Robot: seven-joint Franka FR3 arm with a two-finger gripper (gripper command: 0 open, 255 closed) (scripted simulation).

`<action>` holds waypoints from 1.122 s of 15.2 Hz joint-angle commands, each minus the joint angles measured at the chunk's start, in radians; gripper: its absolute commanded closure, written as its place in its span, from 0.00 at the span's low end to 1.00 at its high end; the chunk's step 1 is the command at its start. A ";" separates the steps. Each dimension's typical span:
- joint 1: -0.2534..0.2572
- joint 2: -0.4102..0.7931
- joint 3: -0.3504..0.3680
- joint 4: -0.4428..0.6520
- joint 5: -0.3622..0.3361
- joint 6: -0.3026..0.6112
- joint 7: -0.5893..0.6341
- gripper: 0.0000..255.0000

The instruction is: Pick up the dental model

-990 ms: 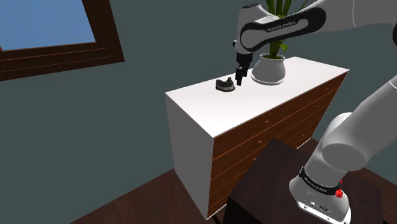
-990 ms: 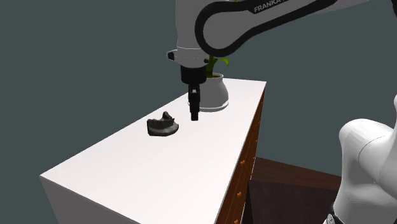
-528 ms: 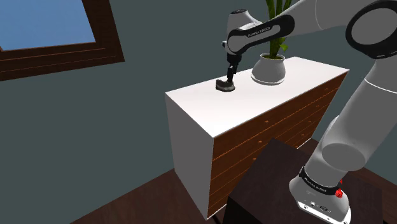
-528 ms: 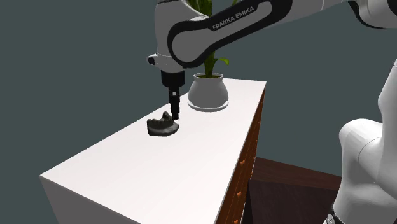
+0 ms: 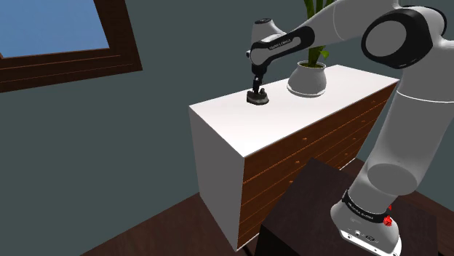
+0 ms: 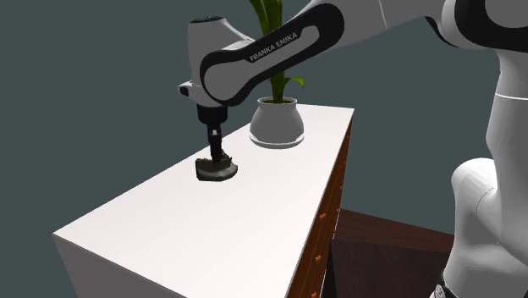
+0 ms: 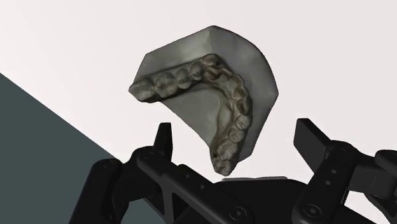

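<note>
The dental model point(image 7: 203, 89) is a dark grey cast of a tooth arch on a flat base. It lies on the white dresser top point(image 5: 291, 116) near the far edge, seen as a small dark lump point(image 5: 257, 99) point(image 6: 216, 171). My black gripper point(image 7: 238, 143) hangs straight down over it point(image 5: 256, 89) point(image 6: 217, 155), fingertips just at its top. The fingers point(image 7: 164, 137) stand apart, open, and one end of the arch reaches in between them without being clasped.
A white pot point(image 5: 307, 78) point(image 6: 277, 125) with a green plant stands on the same top, beyond the model toward the shoulder view's right. The dresser has wooden drawer fronts point(image 5: 313, 149). The top's edge and dark wall lie just behind the model. The dark stand point(image 5: 305, 211) sits low.
The gripper has swung from beside the plant pot toward the shoulder view's left and dropped, going from beside the dental model to directly over it. The model has not moved.
</note>
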 commanded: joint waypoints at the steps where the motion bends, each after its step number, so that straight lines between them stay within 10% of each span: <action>1: -0.001 0.008 -0.001 -0.016 -0.001 0.025 0.003 0.00; 5: -0.002 0.019 -0.001 -0.038 -0.003 0.057 0.009 0.00; 6: -0.003 0.019 -0.002 -0.038 -0.003 0.058 0.007 1.00; 17: -0.001 0.010 -0.001 -0.021 -0.002 0.032 0.004 1.00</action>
